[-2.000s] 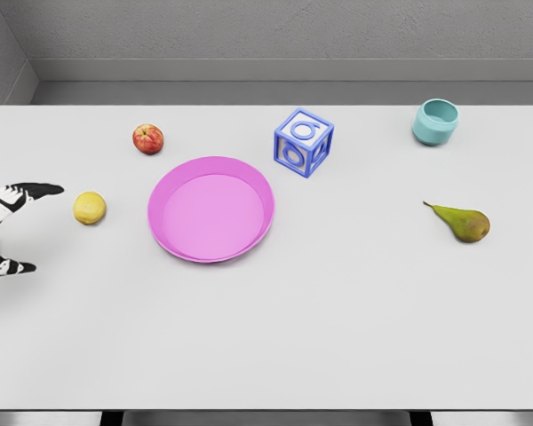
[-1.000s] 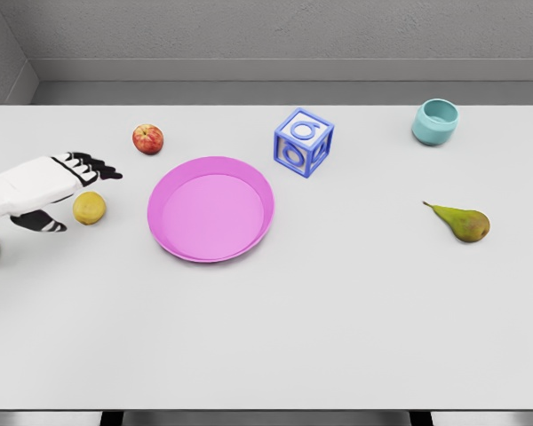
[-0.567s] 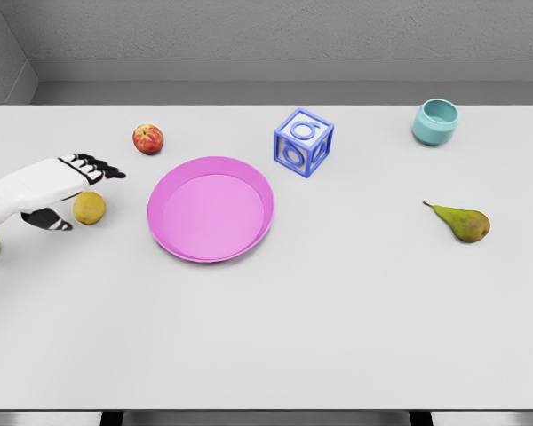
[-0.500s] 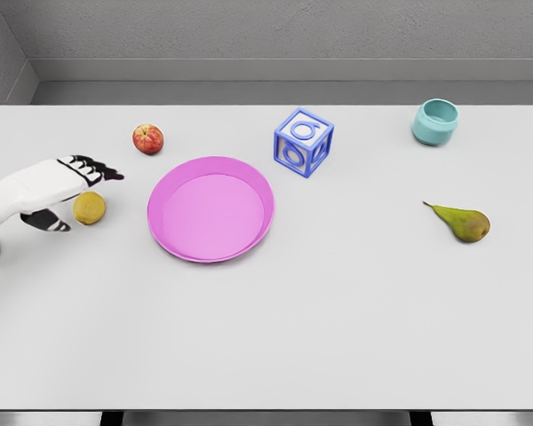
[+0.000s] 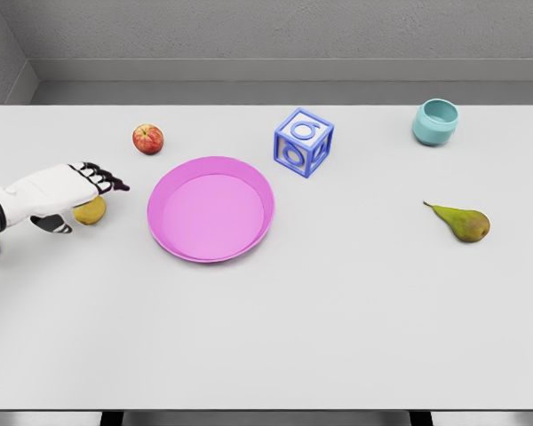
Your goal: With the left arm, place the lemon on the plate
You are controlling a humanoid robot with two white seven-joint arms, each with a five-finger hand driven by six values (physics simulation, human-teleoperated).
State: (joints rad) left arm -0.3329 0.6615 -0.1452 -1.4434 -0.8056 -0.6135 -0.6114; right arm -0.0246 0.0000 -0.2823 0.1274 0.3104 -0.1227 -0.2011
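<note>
Yellow is showing below my left hand [image 5: 60,190] right now, and that is the lemon [image 5: 92,213]. My palm sits over the top of it with the fingers [image 5: 107,180] stretched out flat and slightly apart past its far side, and the thumb hangs down on the near side, so nothing is clamped on it yet. I think that spread is there so I can wrap around the fruit from above instead of shoving it sideways, since a round lemon would probably roll. Just beyond my fingertips is the pink plate [image 5: 253,228], so the carry looks short once I close up. Up past my fingers there's an apple [image 5: 147,138], well out of the way.
</note>
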